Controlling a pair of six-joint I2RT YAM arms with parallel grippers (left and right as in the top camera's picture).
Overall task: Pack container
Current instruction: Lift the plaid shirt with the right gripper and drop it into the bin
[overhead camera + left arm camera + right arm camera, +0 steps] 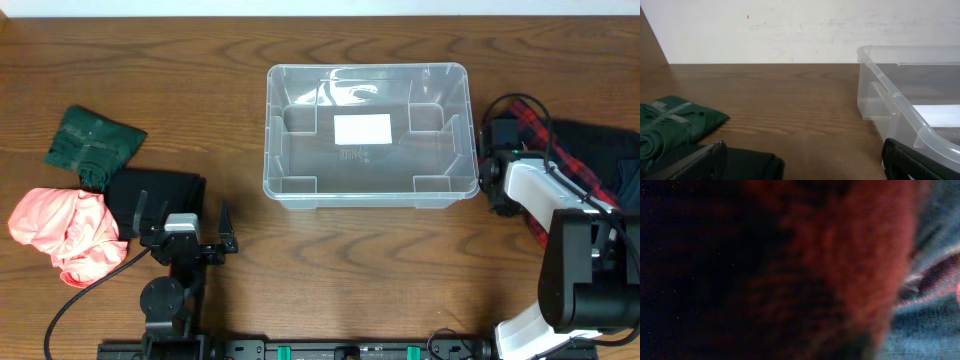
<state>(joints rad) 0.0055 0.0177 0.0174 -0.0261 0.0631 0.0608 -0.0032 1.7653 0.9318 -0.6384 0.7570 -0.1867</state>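
Container [368,68] of clear plastic is sitting upright and open near the middle of the wooden surface [350,270], toward its far edge, with a white label [362,129] showing on its base and nothing lying inside. The left end effector [183,222] is hovering fairly high near the front edge, its fingers spread wide and gripping nothing; its wrist view is looking across bare wood at the container's corner. Just beside it a black cloth [150,195] is lying, with a green cloth [95,145] behind that and a coral cloth [65,230] further left. The right end effector [495,150] is pressing down at a red plaid cloth [530,118], just right of the container. Its wrist view is showing only blurred red and dark fabric, so I cannot tell how far it is parted.
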